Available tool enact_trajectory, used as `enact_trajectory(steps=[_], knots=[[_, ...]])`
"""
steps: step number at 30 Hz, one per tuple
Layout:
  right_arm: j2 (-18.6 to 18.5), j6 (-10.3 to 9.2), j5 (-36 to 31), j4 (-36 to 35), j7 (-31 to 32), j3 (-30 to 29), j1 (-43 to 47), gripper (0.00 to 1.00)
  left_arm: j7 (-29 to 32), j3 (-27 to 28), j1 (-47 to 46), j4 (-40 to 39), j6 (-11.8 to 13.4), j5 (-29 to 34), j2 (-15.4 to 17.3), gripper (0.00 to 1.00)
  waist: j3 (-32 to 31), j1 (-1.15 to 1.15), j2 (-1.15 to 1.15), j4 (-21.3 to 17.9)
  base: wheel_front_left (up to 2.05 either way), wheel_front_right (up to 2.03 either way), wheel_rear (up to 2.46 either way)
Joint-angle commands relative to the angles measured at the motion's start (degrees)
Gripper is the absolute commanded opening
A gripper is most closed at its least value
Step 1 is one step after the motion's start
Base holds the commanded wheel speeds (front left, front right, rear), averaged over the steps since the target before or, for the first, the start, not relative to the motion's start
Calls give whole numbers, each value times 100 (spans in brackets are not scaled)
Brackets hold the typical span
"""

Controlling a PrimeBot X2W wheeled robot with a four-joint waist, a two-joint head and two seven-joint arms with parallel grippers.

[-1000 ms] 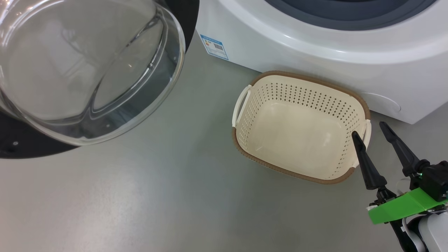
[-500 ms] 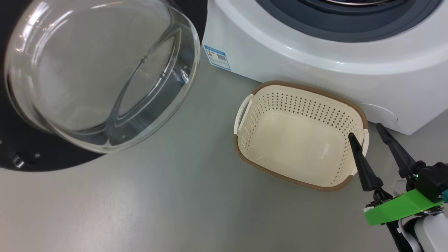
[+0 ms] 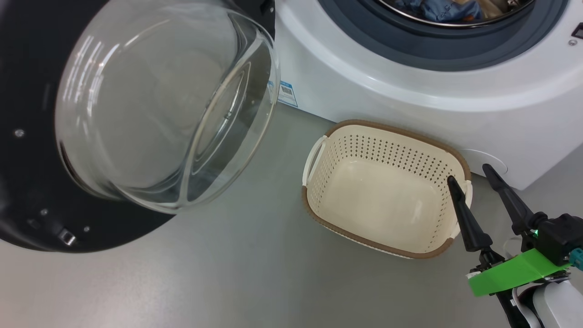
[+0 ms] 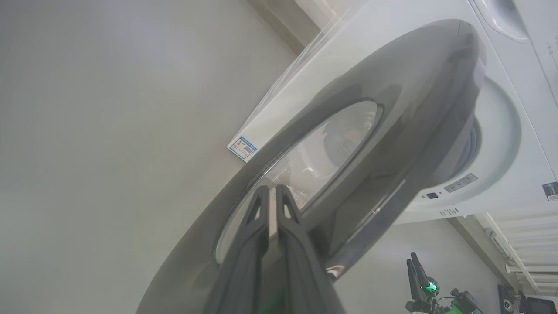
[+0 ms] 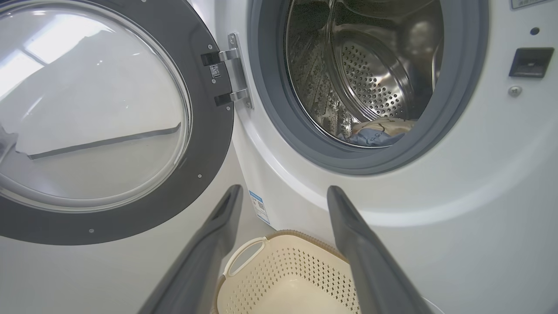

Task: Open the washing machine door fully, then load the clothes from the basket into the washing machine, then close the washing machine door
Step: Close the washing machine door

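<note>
The washing machine door [image 3: 27, 136] stands swung out at the left, its bulging glass facing me. Its dark outer face [image 4: 392, 109] lies just beyond my left gripper [image 4: 272, 189], which is shut on nothing; contact is unclear. The washing machine [image 3: 387, 91] shows its steel drum [image 5: 370, 74] and grey seal. The clothes [image 5: 379, 131], blue and cream, lie at the bottom of the drum [image 3: 437, 9]. The basket [image 3: 391, 129] sits on the floor against the machine with nothing in it. My right gripper [image 3: 469, 174] is open at the basket's right end, above its rim [image 5: 284, 189].
Grey floor [image 3: 205, 273] spreads left of and in front of the basket. A small blue label [image 3: 287, 93] sits low on the machine's front, partly behind the glass. The door hinge [image 5: 233, 69] and a latch socket [image 5: 529, 61] flank the opening.
The head camera has tilted up, bringing the drum and clothes into view. The door's glass now overlaps the blue label. The right gripper stays open by the basket.
</note>
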Motion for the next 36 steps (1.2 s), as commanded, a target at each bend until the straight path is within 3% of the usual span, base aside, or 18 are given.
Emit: enact_trajectory(steps=[1, 21, 36], knots=[[-4, 25, -3, -111, -46, 83, 93, 100, 121, 186, 56, -202, -45, -71, 305, 0, -52, 0, 0, -10, 0, 0, 0], [113, 25, 5, -108, -46, -67, 310, 100, 946, 66, 212, -1315, -45, -309, -96, 0, -515, 0, 0, -145, 0, 0, 0], [275, 25, -14, -143, -46, -236, 468, 100, 1254, 51, 392, -2155, -45, -148, -570, 0, -787, 0, 0, -678, 0, 0, 0]])
